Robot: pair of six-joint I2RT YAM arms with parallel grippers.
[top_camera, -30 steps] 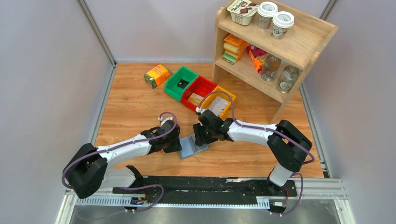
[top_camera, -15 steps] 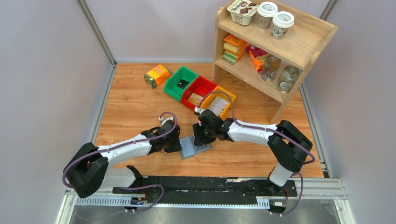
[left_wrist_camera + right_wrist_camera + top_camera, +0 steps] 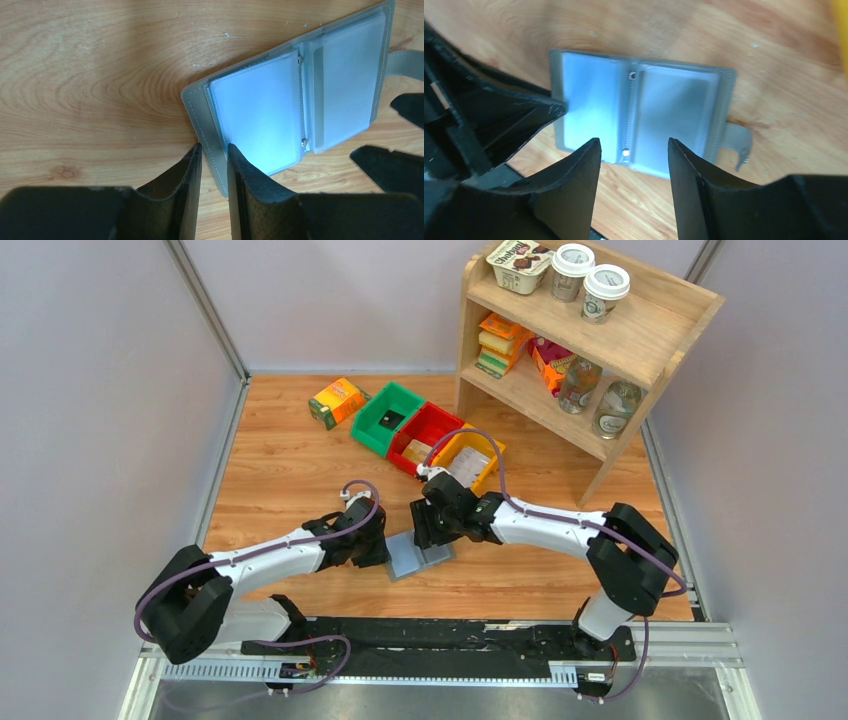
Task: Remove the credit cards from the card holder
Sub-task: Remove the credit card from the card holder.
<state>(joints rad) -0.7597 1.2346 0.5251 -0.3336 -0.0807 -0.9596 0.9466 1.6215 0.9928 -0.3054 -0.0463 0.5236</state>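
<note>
— Where is the card holder?
— The card holder (image 3: 639, 115) lies open flat on the worktop (image 3: 290, 480) between my two claws, blue-grey inside facing up. Its clear pockets (image 3: 260, 110) sit on either side of the spine. The snap tab (image 3: 739, 142) sticks out from one side onto the wood.
— Any cards in it?
— The pockets look pale and glossy; I cannot tell what they hold.
— Your left claw?
— My left claw (image 3: 214, 149) is narrow and low at the holder's corner, with the cover's edge in the gap. Whether it pinches that edge, I cannot tell.
— And the right?
— My right claw (image 3: 634, 142) stands wide, fingers either side of the spine, gripping nothing.
— Farther out?
— Beyond the holder, a green bin (image 3: 405, 405), a red bin (image 3: 435, 420) and a yellow bin (image 3: 492, 450) stand side by side in a row. A small black card (image 3: 391, 420) lies in the green one. An orange-green carton (image 3: 337, 401) sits just beside it. A wooden shelf (image 3: 640, 340) at the far right carries lidded cups (image 3: 590, 275) and glass jars (image 3: 600, 395).
</note>
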